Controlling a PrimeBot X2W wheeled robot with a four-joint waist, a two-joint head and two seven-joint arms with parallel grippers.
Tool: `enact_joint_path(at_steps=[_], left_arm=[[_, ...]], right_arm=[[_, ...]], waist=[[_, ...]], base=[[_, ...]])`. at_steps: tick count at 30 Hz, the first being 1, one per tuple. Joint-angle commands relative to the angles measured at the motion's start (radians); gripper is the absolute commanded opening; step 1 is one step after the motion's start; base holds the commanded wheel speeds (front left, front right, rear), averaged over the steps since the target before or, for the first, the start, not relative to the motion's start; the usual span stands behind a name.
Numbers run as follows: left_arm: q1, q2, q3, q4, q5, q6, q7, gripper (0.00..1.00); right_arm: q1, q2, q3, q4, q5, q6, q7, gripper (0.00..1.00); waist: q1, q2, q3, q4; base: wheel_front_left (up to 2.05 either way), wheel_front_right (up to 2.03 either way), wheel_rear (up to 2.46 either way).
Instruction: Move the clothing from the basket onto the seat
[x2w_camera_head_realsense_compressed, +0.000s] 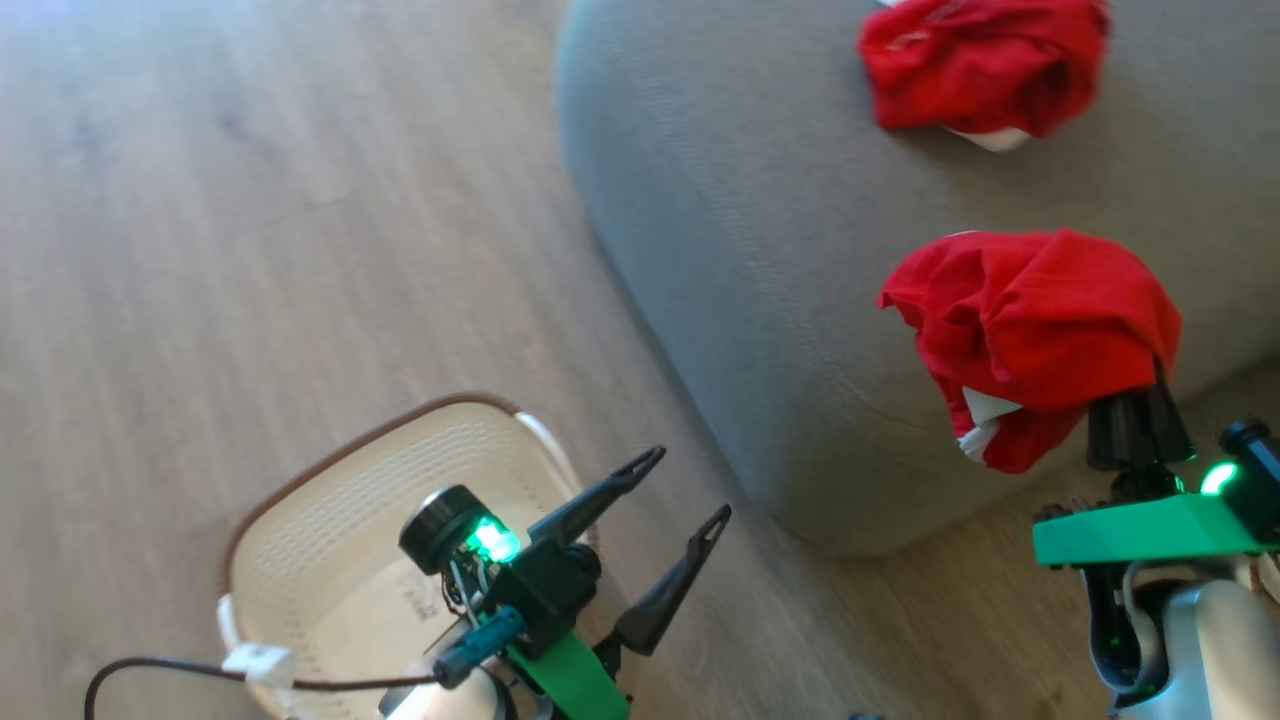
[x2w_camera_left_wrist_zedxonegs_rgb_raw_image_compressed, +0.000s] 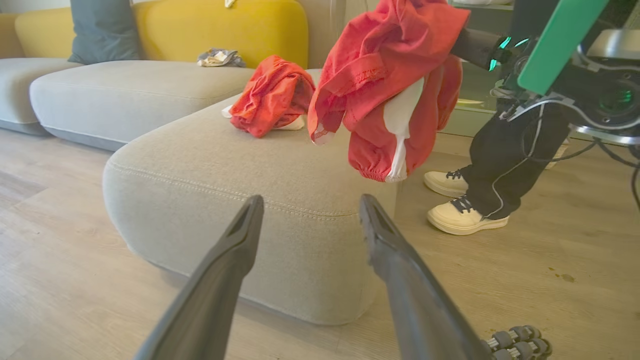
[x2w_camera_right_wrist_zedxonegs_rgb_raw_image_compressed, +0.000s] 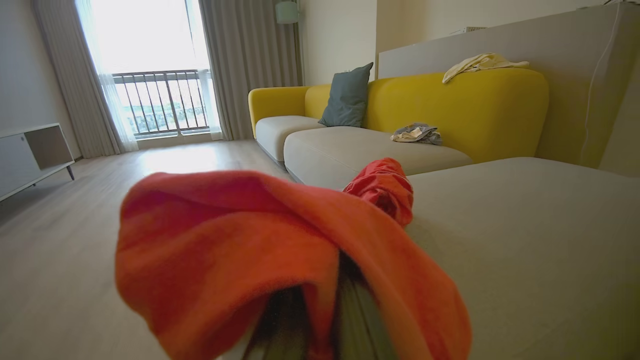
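While the right gripper (x2w_camera_head_realsense_compressed: 1135, 420) is clenched on a red garment (x2w_camera_head_realsense_compressed: 1040, 330), the cloth drapes over its fingers and hides their tips. Seen from the left wrist, this garment (x2w_camera_left_wrist_zedxonegs_rgb_raw_image_compressed: 385, 85) hangs bunched in the air over the near edge of the seat (x2w_camera_left_wrist_zedxonegs_rgb_raw_image_compressed: 225, 160), with a white panel showing down its middle and its gathered lower hem dangling past that edge towards the floor (x2w_camera_left_wrist_zedxonegs_rgb_raw_image_compressed: 525, 280); whether any fold brushes the cushion cannot be told. From the right wrist, the same garment (x2w_camera_right_wrist_zedxonegs_rgb_raw_image_compressed: 240, 240) spreads across the dark fingers (x2w_camera_right_wrist_zedxonegs_rgb_raw_image_compressed: 280, 325) at the bottom of the view. A second garment (x2w_camera_head_realsense_compressed: 985, 60) lies crumpled on top of the seat (x2w_camera_head_realsense_compressed: 760, 250), well apart from the held one and farther in from the near edge, with a bit of white peeping out beneath it. The left gripper (x2w_camera_head_realsense_compressed: 688, 485) is released, its two fingers spread wide with nothing between them, and it hovers over the basket's edge nearest the seat. The basket (x2w_camera_head_realsense_compressed: 330, 520) stands on the wooden floor (x2w_camera_head_realsense_compressed: 250, 200) just off the seat's rounded corner, its pale bottom and printed label showing. In the left wrist view, a person's legs in dark trousers and pale shoes (x2w_camera_left_wrist_zedxonegs_rgb_raw_image_compressed: 462, 217) stand on the floor beyond the seat's far corner.
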Motion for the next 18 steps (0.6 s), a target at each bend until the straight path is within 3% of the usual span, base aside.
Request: enact_joint_path(at_steps=[1,18], left_arm=[[-0.044,0.012,0.016,-0.040,0.011,-0.001,-0.005,1.00],[-0.120,0.042,-0.090,-0.032,-0.012,-0.001,-0.005,1.00]], right_arm=[[-0.022,0.003,0.015,-0.042,0.010,0.000,-0.007,0.00],[0.036,0.009,-0.080,-0.079,0.069,0.000,-0.007,0.00]], waist=[[0.0000,0.0000,0.020,-0.067],[0.0000,0.0000,0.077,-0.102]], base=[[0.00,0.00,0.00],[0.00,0.00,0.00]])
